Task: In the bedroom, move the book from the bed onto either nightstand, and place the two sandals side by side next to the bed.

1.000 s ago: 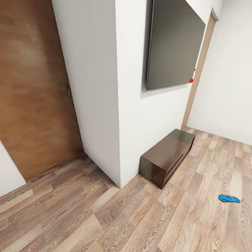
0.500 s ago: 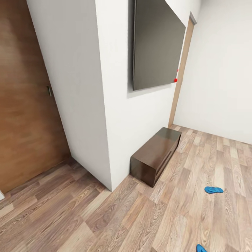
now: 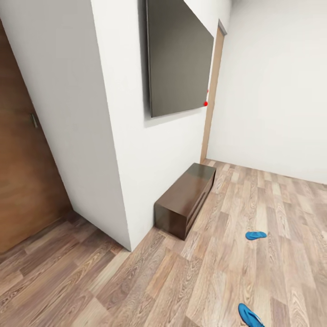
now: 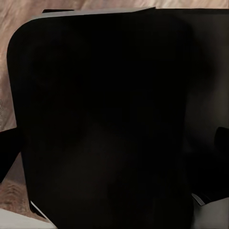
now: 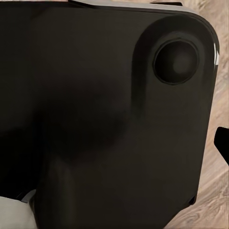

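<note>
Claw state cannot be told for either arm: both wrist views are blocked by a dark, rounded housing [image 4: 109, 124] set close against the lens, with slivers of wood-plank floor seen at the edges. On the housing in the right wrist view a round raised knob [image 5: 175, 61] is noted.

Room, as recorded from the head view: a light wood-plank floor [image 3: 136, 281], white walls, and a projecting white wall corner [image 3: 113, 136] near centre. A brown door [image 3: 22, 181] is seen at the left edge. A large dark flat panel [image 3: 177, 59] is mounted on the wall, with red dots at its lower far corner. Below it, a long dark-brown cabinet [image 3: 185, 200] is set against the wall on the floor. A brown door frame [image 3: 212, 91] is seen beyond the panel.

Two blue sandals are found on the floor, well apart from each other: a far sandal [image 3: 255, 235] right of the cabinet, and a near sandal [image 3: 250, 315] cut off by the lower edge of the picture.
</note>
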Robot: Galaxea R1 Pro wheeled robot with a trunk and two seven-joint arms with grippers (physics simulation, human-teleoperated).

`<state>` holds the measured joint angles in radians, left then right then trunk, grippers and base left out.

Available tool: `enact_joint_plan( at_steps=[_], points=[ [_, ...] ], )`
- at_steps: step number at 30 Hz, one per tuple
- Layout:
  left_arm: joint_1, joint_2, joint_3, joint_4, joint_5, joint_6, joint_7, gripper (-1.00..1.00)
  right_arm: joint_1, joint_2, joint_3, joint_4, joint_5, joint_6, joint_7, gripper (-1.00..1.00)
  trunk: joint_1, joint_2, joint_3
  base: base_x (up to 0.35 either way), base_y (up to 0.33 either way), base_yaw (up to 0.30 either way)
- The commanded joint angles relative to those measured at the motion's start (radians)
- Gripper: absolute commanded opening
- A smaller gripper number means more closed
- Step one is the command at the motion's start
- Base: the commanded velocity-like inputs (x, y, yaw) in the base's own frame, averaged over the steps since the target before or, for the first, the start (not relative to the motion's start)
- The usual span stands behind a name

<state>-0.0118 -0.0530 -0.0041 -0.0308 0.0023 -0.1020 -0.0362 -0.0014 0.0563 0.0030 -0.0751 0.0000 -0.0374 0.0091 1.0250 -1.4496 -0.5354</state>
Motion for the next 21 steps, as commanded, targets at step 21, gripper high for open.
enact_joint_plan(
  at_steps=[21],
  points=[
    [0.000,-0.009,0.005,0.001,0.005,-0.004,-0.003,1.00,0.000,-0.004,-0.009,0.001,-0.001,-0.002,0.001,1.00,0.000,0.000,-0.001,0.000,0.000,-0.251]
  ],
)
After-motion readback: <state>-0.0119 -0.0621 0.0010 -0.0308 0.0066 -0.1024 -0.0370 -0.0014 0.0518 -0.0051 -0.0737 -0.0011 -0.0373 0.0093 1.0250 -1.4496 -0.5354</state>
